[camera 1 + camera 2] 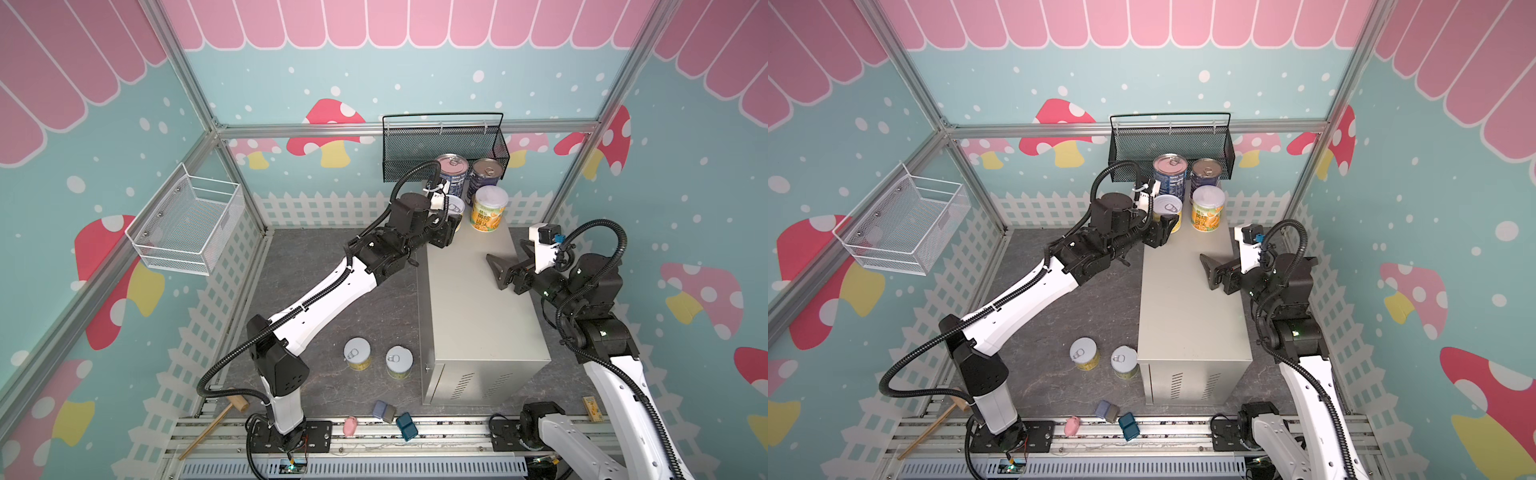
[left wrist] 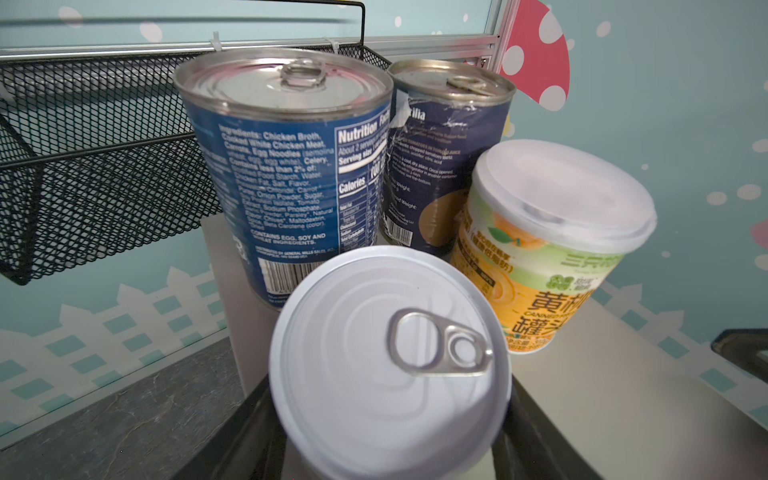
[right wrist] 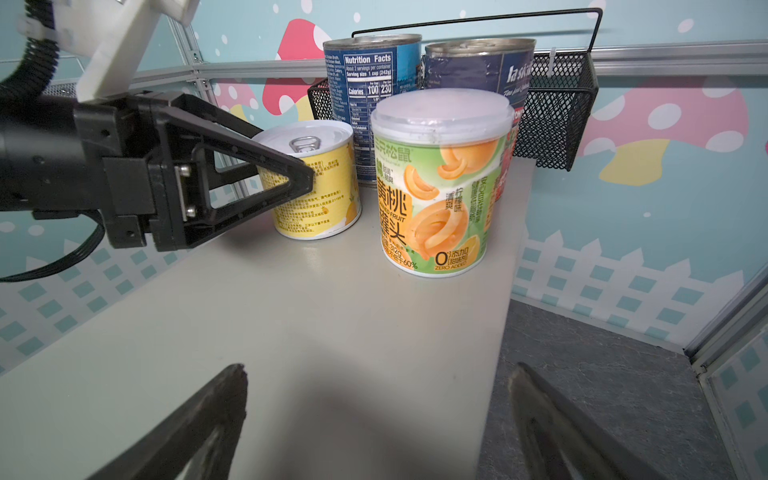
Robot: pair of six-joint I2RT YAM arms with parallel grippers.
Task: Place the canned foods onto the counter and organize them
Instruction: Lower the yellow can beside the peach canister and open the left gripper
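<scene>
My left gripper (image 3: 291, 162) pinches the short yellow can (image 2: 390, 365), which stands on the counter (image 3: 291, 332) between my fingers (image 3: 266, 183); the farther tip is hidden behind it. My right gripper (image 3: 380, 370) hangs spread wide, only its fingertips (image 3: 232, 382) in its own view.

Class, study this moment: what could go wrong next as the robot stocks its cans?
The left claw grips the yellow can near the counter's side edge; a nudge on release might tip it off.
The blue can and peach can stand close by; the opening claw could knock them.
</scene>
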